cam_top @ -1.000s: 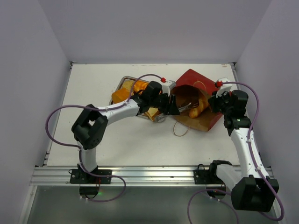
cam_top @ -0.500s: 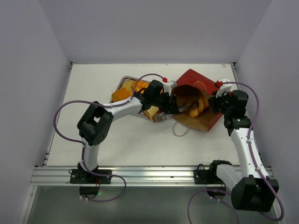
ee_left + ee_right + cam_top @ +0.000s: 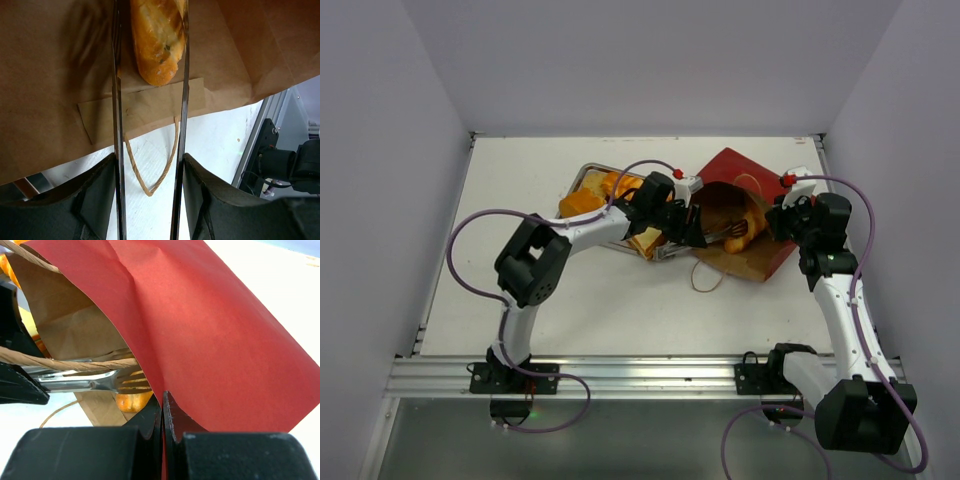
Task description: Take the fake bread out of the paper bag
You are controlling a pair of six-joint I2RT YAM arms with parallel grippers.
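The paper bag point(image 3: 735, 170) lies on its side, red outside and brown inside point(image 3: 50, 100), with its mouth toward the left arm. My left gripper point(image 3: 682, 222) point(image 3: 149, 157) holds metal tongs point(image 3: 715, 232) point(image 3: 100, 382) that reach into the bag. The two tong arms stand on either side of a golden long roll of fake bread point(image 3: 157, 45) point(image 3: 738, 238) point(image 3: 131, 401); whether they pinch it I cannot tell. My right gripper point(image 3: 778, 222) point(image 3: 162, 400) is shut on the bag's red upper wall point(image 3: 215, 330), holding the mouth open.
A metal tray point(image 3: 582, 178) left of the bag holds several more orange bread pieces point(image 3: 605, 190). A string handle loop point(image 3: 705, 280) point(image 3: 150, 170) lies on the white table before the bag's mouth. Walls close in on both sides.
My left arm has pushed to the right, its elbow swinging in, and the tongs reach deeper into the bag. The right arm and the bag have not moved.
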